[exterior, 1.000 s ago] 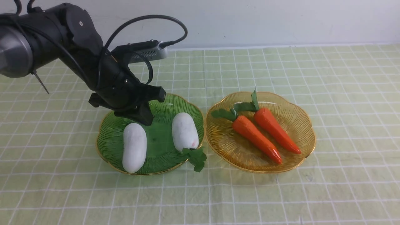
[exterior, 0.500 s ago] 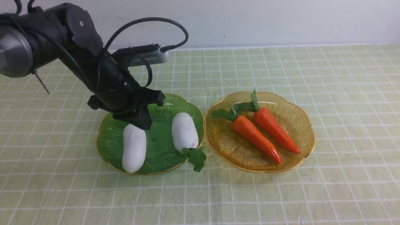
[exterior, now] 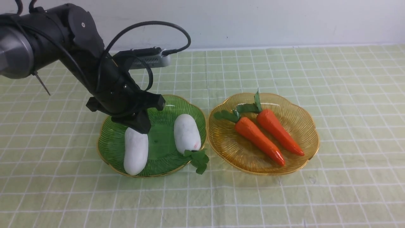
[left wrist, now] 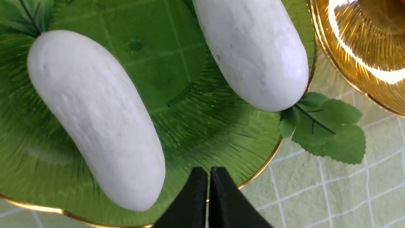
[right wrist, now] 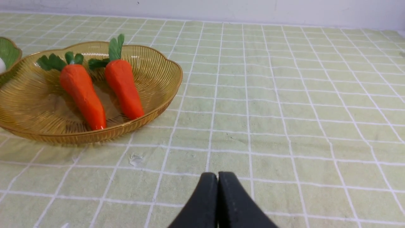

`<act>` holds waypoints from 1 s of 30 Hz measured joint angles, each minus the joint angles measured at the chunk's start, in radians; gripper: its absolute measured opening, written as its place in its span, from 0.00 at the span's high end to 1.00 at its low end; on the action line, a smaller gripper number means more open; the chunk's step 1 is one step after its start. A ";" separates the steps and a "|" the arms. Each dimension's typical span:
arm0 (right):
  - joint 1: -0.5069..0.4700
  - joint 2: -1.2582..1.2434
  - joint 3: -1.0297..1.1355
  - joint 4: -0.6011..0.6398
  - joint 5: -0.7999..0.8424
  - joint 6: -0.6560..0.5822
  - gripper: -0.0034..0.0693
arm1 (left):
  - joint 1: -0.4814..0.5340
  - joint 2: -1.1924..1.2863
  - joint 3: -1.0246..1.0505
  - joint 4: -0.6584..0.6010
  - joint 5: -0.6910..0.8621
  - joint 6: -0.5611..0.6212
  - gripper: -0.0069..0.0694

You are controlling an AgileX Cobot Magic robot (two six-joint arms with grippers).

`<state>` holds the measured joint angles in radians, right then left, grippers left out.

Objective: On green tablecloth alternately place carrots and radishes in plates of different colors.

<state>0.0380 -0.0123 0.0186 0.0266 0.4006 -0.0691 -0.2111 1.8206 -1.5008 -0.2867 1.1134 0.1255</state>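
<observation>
Two white radishes [exterior: 136,152] [exterior: 186,133] lie in the green plate [exterior: 164,106] on the green tablecloth [exterior: 316,196]. Side by side in the amber plate [exterior: 300,122] lie two orange carrots [exterior: 258,139] [exterior: 278,131]. My left gripper [exterior: 141,126] is shut and empty, its tip high above the green plate's near side, by the left radish. In the left wrist view the closed left gripper [left wrist: 208,171] sits over the green plate's rim beside that radish [left wrist: 95,117]. The right gripper [right wrist: 217,175] is shut and empty above bare cloth, to the right of the amber plate [right wrist: 152,72]; it is outside the front view.
The right radish's green leaf sprig [exterior: 198,160] hangs over the green plate's rim onto the cloth. The two plates nearly touch. A white wall runs along the table's far edge. My left arm's cable loops above the green plate.
My left arm has shifted only slightly. Radishes, carrots and plates have not moved.
</observation>
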 joint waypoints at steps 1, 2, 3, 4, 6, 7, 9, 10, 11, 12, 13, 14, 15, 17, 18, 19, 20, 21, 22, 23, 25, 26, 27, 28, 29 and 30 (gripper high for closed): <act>0.000 0.000 0.000 0.000 0.000 -0.002 0.97 | 0.000 -0.009 0.000 0.016 0.019 0.000 0.92; 0.000 0.000 0.000 -0.001 0.000 -0.002 0.97 | 0.000 -0.019 0.000 0.025 0.034 0.000 0.92; 0.000 0.000 0.000 -0.001 0.000 -0.002 0.97 | 0.000 -0.040 0.000 0.040 0.054 0.000 0.92; 0.000 0.000 0.000 -0.001 0.000 -0.002 0.97 | 0.000 -0.068 0.000 0.049 0.071 0.000 0.92; 0.000 0.000 0.000 -0.001 0.000 -0.002 0.97 | 0.000 -0.112 0.000 0.057 0.091 0.000 0.92; -0.001 0.000 0.000 -0.001 0.000 -0.002 0.97 | 0.000 -0.149 0.000 0.062 0.100 0.000 0.92; -0.001 0.000 0.000 -0.001 0.000 -0.002 0.97 | 0.000 -0.194 0.000 0.064 0.107 0.000 0.92; -0.001 0.000 0.000 -0.001 0.000 -0.002 0.97 | 0.000 -0.239 0.002 0.063 0.113 0.000 0.92; -0.001 0.000 0.000 -0.001 0.000 -0.002 0.97 | 0.000 -0.246 0.004 0.060 0.114 0.000 0.92; -0.001 0.000 0.000 -0.001 -0.001 -0.002 0.97 | 0.000 -0.314 0.030 0.044 0.114 0.005 0.92; -0.001 0.000 0.000 -0.001 -0.001 -0.002 0.97 | 0.000 -0.329 0.034 0.042 0.114 0.009 0.92; -0.001 0.000 0.000 -0.001 -0.001 -0.002 0.97 | 0.000 -0.366 0.061 0.032 0.114 0.022 0.92; -0.001 0.000 0.000 -0.001 -0.001 -0.002 0.97 | 0.000 -0.389 0.088 0.024 0.115 0.029 0.92; -0.001 0.000 0.000 -0.001 -0.001 -0.002 0.97 | 0.000 -0.452 0.143 0.001 0.115 0.051 0.92; -0.001 0.000 0.000 -0.001 -0.001 -0.002 0.97 | 0.000 -0.494 0.189 -0.011 0.116 0.063 0.92; -0.001 0.000 0.000 -0.001 -0.001 -0.002 0.97 | 0.000 -0.582 0.293 -0.046 0.112 0.087 0.92; -0.001 0.000 0.000 -0.001 -0.001 -0.002 0.97 | 0.000 -0.609 0.326 -0.059 0.106 0.097 0.92; -0.001 0.000 0.000 -0.001 -0.001 -0.002 0.97 | 0.000 -0.627 0.348 -0.062 0.105 0.104 0.92; -0.001 0.000 0.000 -0.001 -0.001 -0.002 0.97 | 0.000 -0.722 0.461 -0.098 0.084 0.140 0.92; -0.001 0.000 0.000 -0.001 -0.001 -0.002 0.97 | 0.000 -0.771 0.518 -0.115 0.073 0.159 0.92; -0.001 0.000 0.000 -0.001 -0.001 -0.002 0.97 | 0.000 -0.821 0.573 -0.133 0.061 0.180 0.92; -0.001 0.000 0.000 -0.001 -0.001 -0.002 0.97 | 0.000 -0.852 0.606 -0.148 0.052 0.194 0.92; -0.001 0.000 0.000 -0.001 -0.001 -0.002 0.97 | 0.000 -0.943 0.700 -0.181 0.023 0.239 0.92; -0.001 0.000 0.000 -0.001 -0.001 -0.002 0.97 | 0.000 -0.953 0.710 -0.189 0.012 0.244 0.92; -0.001 0.000 0.000 -0.001 -0.002 -0.002 0.97 | 0.000 -1.024 0.787 -0.221 -0.045 0.268 0.92; -0.001 0.000 0.000 -0.001 -0.002 -0.002 0.97 | 0.000 -1.063 0.815 -0.237 -0.078 0.277 0.92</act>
<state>0.0373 -0.0123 0.0186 0.0258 0.3983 -0.0716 -0.2111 0.7573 -0.6862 -0.5242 1.0355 0.4024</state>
